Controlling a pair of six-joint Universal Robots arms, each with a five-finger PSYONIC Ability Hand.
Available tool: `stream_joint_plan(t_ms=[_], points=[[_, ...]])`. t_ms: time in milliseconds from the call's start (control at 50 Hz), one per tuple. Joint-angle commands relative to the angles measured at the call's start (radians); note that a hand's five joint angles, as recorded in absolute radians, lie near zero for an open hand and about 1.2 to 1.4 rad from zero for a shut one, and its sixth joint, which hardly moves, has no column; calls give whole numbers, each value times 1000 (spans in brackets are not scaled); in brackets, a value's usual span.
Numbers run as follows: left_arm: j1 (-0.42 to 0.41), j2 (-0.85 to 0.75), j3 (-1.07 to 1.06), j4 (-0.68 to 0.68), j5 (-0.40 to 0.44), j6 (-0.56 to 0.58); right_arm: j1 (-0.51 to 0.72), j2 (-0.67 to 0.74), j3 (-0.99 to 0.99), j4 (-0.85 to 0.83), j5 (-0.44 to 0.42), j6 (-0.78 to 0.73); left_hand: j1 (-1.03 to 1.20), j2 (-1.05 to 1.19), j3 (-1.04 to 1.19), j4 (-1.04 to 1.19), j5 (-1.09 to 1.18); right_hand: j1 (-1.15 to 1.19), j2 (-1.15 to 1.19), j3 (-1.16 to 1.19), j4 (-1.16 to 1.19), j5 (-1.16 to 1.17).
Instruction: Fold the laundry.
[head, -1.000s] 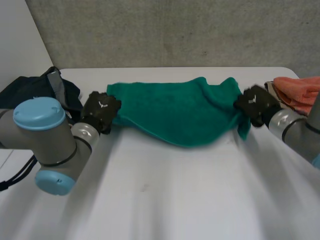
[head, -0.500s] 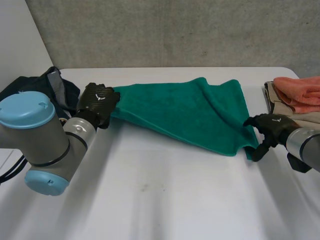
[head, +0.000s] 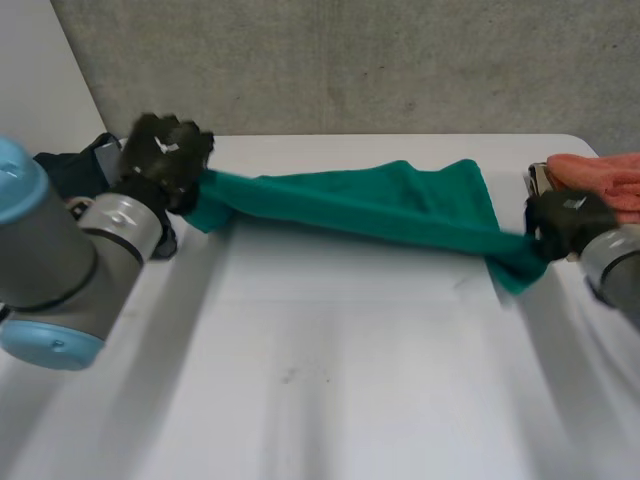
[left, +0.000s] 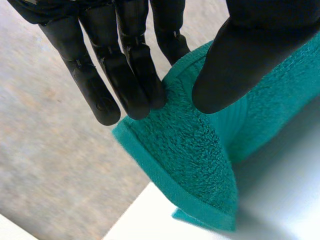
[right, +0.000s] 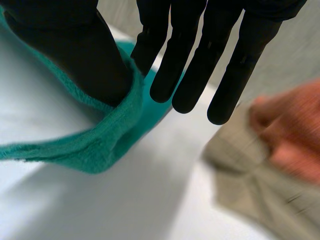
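Note:
The near edge of a green towel (head: 380, 205) is stretched in a narrow band above the white table (head: 330, 380), between my two hands. My left hand (head: 165, 155) holds its left end near the table's far left corner. In the left wrist view the fingers (left: 130, 75) and thumb pinch a hemmed corner of the towel (left: 195, 150). My right hand (head: 565, 222) holds the right end, with a short tail of cloth drooping below it. In the right wrist view the towel's edge (right: 100, 145) is pinched between the thumb (right: 70, 45) and a finger, while the other fingers stay straight.
A dark garment (head: 70, 165) lies at the table's left edge behind my left hand. An orange cloth (head: 600, 175) sits on a beige folded pile (right: 250, 185) at the right edge, close to my right hand. A grey wall runs behind the table.
Both hands have drawn apart, the left up and back to the left, the right outward to the right. The towel's near edge is now a taut narrow band, with the rest still spread on the table behind it.

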Motion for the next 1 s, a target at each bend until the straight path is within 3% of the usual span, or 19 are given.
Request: stream_joint_plan(t_ms=[20,120,240,320,420,560,660,740,800,860,1000], points=[[37,162,23,-127,27,7,-64,-352,-39,220,-15,-150,235,196,201,195,229,259,215,208,200,225],[61,253,86,-304,116,10,-89,-527,-160,427,-6,-362,235,196,201,195,229,259,215,208,200,225],[69,263,147,-470,160,12,-81,-546,-198,544,-5,-418,235,196,201,195,229,259,215,208,200,225],[77,150,159,-493,159,24,-6,-434,-204,570,23,-447,235,196,201,195,229,259,215,208,200,225],[77,-71,225,-500,153,128,80,-192,-257,564,150,-494,235,196,201,195,229,259,215,208,200,225],[71,-385,532,-482,81,280,89,96,-495,419,284,-496,235,196,201,195,229,259,215,208,200,225],[69,-539,866,-396,25,282,95,146,-636,171,290,-465,235,196,201,195,229,259,215,208,200,225],[74,-565,1061,-127,25,263,101,135,-672,-158,294,-410,235,196,201,195,229,259,215,208,200,225],[71,-557,1066,18,21,223,117,106,-672,-370,300,-383,235,196,201,195,229,259,215,208,200,225],[68,-516,1040,124,15,156,134,100,-673,-410,294,-376,235,196,201,195,229,259,215,208,200,225],[78,-384,821,122,22,88,163,98,-653,-381,288,-367,235,196,201,195,229,259,215,208,200,225]])
